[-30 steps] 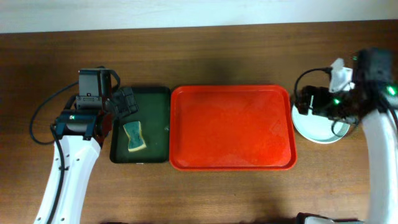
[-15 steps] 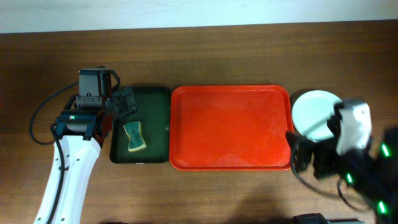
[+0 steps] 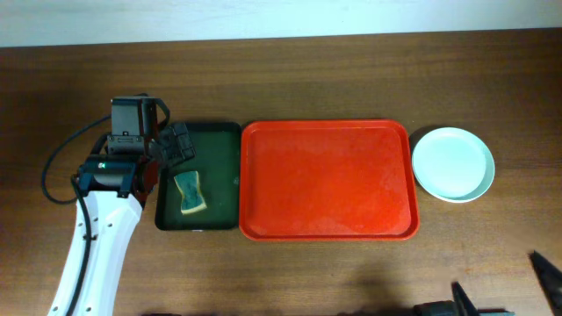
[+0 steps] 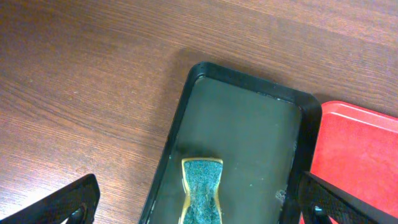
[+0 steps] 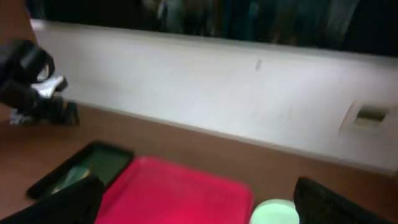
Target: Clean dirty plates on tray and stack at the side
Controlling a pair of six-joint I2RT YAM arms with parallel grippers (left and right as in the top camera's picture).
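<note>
- The wooden surface (image 3: 351, 70) runs the full width of the overhead view, and everything sits in one row across its middle.
- The red tray (image 3: 327, 180) is dead centre and there's nothing on it, not a single plate. Its floor looks glossy with a few faint pale streaks. I'd say the clearing part of the job is done.
- The dark green tray (image 3: 219, 158) lies just left of the red one, rims side by side. It's narrower and looks wet and shiny in the left wrist view.
- The plates (image 3: 453, 164) are off the tray, on the surface just past its right rim, at the side as the task asks. From above I see one round, pale mint top face with no yellow smears. How many lie under it I can't tell from here, so stacking looks finished or very near it.
- The sponge (image 3: 189, 192), green face with a yellow edge, lies flat in the lower half of the green tray with nothing touching it.
- The left gripper (image 3: 178, 143) hovers over the green tray's upper left corner, jaws wide apart and holding nothing.
- The right gripper (image 5: 199, 202) is nearly out of the overhead view at the bottom right. Its own camera looks across the whole scene, jaws spread and empty.
</note>
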